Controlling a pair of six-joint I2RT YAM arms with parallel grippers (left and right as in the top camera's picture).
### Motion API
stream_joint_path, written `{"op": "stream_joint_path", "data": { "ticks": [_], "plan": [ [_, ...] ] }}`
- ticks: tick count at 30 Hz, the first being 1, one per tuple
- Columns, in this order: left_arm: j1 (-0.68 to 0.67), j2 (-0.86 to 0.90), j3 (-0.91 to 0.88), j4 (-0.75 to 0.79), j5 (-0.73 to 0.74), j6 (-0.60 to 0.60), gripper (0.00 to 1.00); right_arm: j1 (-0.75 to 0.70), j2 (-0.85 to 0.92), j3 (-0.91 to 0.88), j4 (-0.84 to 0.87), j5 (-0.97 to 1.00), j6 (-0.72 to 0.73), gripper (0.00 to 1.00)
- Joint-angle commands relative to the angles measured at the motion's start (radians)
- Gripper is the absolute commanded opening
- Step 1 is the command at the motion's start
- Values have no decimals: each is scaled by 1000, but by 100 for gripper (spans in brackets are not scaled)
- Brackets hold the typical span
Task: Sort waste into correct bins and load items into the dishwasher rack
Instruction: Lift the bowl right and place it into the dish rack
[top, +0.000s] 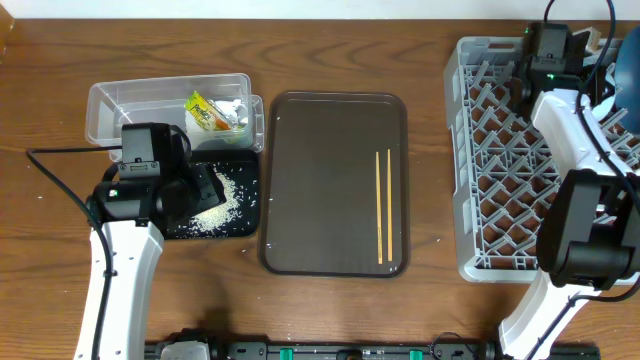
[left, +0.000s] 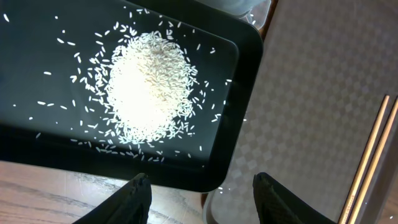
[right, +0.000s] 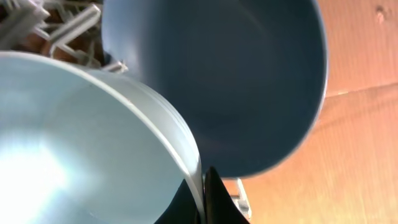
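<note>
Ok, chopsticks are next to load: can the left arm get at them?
Probably yes: the left gripper hangs open at the edge of the black tray, and the chopsticks lie bare on the brown tray beside it.

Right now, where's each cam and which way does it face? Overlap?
Overhead: above the table, facing straight down; left arm, right arm, rack show.
Left wrist: over the black tray, facing down at rice; open left gripper at bottom.
Right wrist: close on pale blue bowl and dark blue dish; right gripper pinches the bowl's rim.
Shared: overhead and left wrist both show rice, black tray, chopsticks.
</note>
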Motion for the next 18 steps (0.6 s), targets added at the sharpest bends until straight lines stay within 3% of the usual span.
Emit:
{"op": "stream_joint_path", "data": {
  "ticks": [1,10,12,16,18],
  "plan": [
    [5,-2,5,-4,-5,2,56,35,11,-31,-62,-17,148,1],
    [5,-2,4,-3,-5,2,56,90,11,-31,-207,-18,253,3],
    [5,-2,4,-3,-5,2,56,106,11,-31,-232,-23,253,10],
    [5,-2,5,-3,-5,2,56,141,11,-31,-291,-111,259,36],
    [5,-2,4,-3,-5,2,56,154,11,-31,-311,-174,261,42]
  ]
}}
